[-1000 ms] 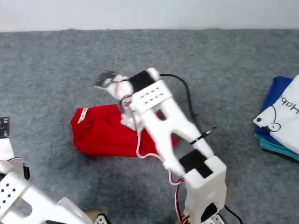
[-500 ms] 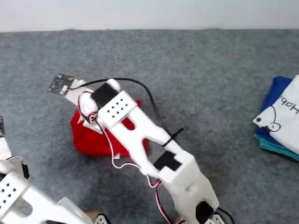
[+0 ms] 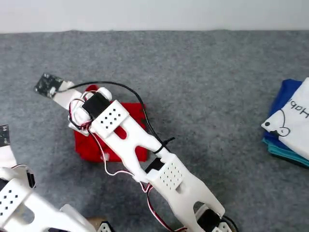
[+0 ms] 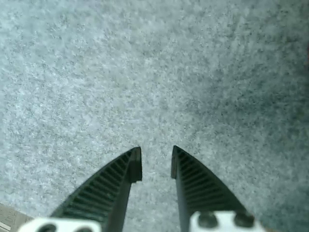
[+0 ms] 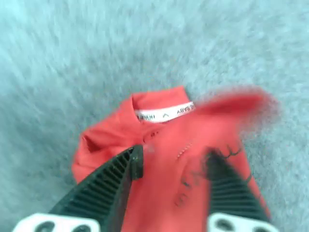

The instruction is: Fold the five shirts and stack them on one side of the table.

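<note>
A red cotton shirt [image 3: 89, 145] lies folded into a compact, slightly lumpy block on the left half of the grey felt-covered table [image 3: 217, 72]. It sits about midway between the near edge and the far one. In the high view the white right arm [image 3: 140, 150] reaches in from the near edge and crosses over most of the shirt, so red cloth shows only along the arm's two sides.

In the right wrist view the red shirt [image 5: 164, 169] lies with its neckline uppermost. A white neck label [image 5: 164, 115] runs across inside the collar, and small dark markings sit on the cloth below it. The outline is rounded rather than square, and one corner is too blurred to make out. The right gripper [image 5: 175, 162] hangs over the shirt with its ribbed black claws spread wide and nothing pinched between them. Whether the tips touch the cloth cannot be told.

The left arm [image 3: 19, 203] sits at the near left corner of the table. Its left gripper [image 4: 155, 164] points down at bare grey felt, the claws parted by a narrow gap and holding nothing.

At the right edge, well apart from the red shirt, is a stack of folded shirts [image 3: 289, 125]. A white one with dark print lies on top, over a blue one and a teal one.
</note>
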